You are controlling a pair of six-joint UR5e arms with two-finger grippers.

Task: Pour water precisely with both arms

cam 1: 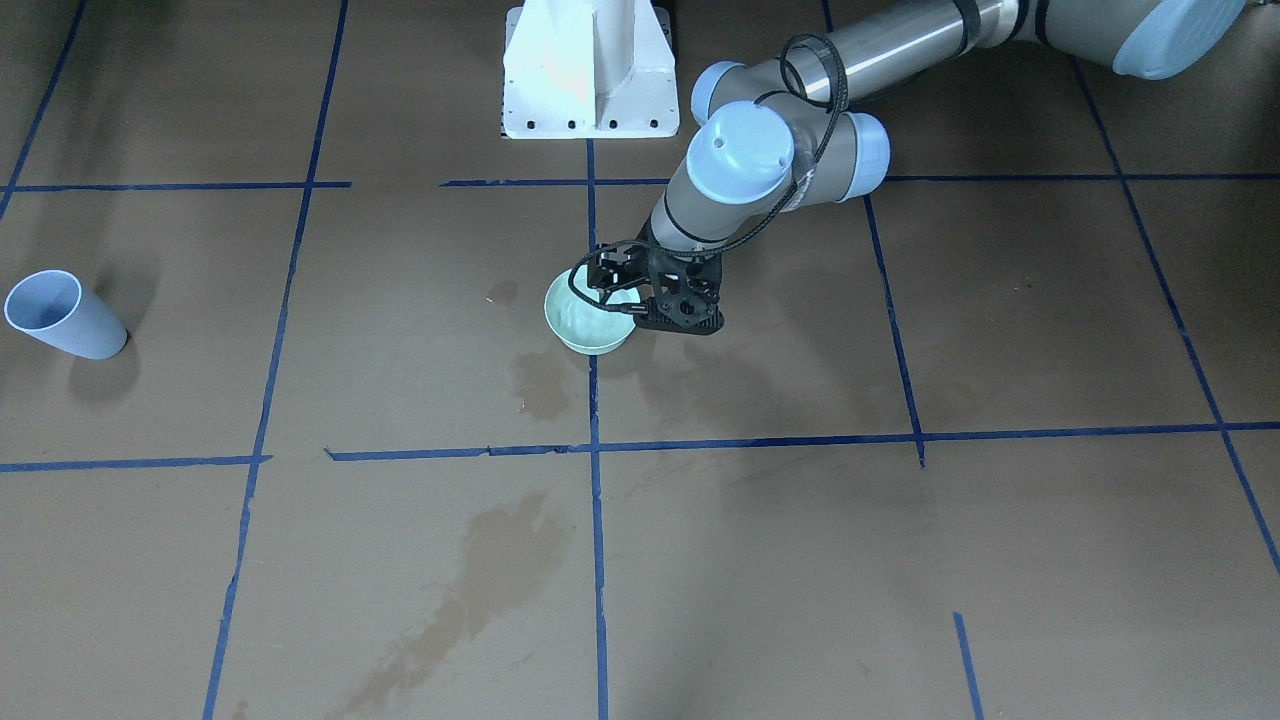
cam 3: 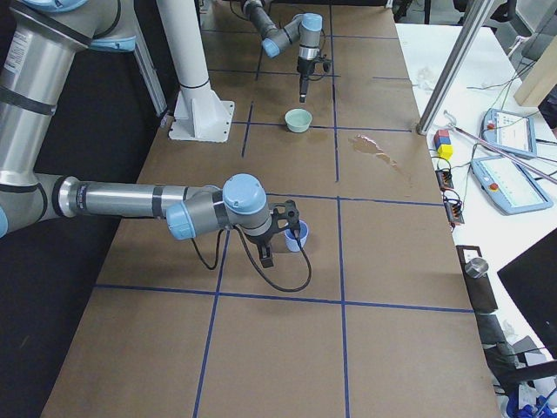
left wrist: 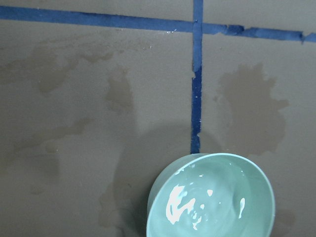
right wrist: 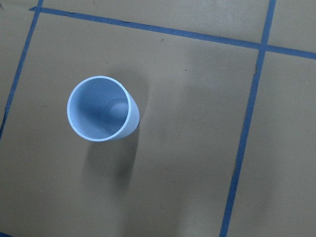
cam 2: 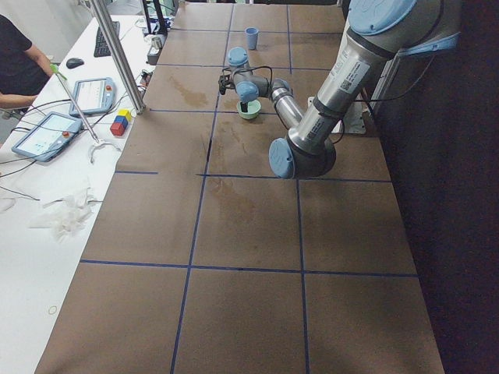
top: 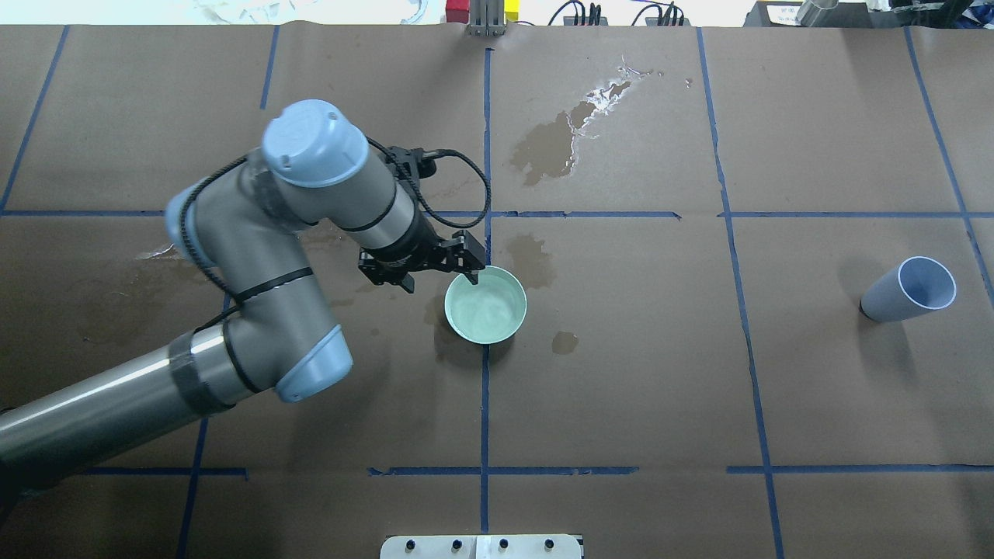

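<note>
Pale green bowl [cam 1: 590, 343] upright on the brown counter [top: 621, 388], astride a blue tape line [top: 484, 404]. In the bowl: the water [left wrist: 207, 197], glossy, faintly rippled, tinted green. Left arm [top: 256, 310] reaching toward the bowl from the robot's left. Just above the bowl's rim on that side: left gripper [top: 440, 279], fingers [top: 471, 270] spread apart and holding nothing, one tip over the rim, the other outside the bowl. Dark wet stains [top: 551, 144] on the counter around the bowl, the largest beyond it, away from the robot. Well apart from the bowl, toward the robot's right: pale blue cup [top: 908, 291], upright. Equally far from the bowl on that side: right arm [cam 3: 122, 200] and right gripper [cam 3: 278, 244], shown only from the side; cannot tell whether spread or closed. White pedestal [cam 1: 590, 70] on the bowl's robot side.
</note>
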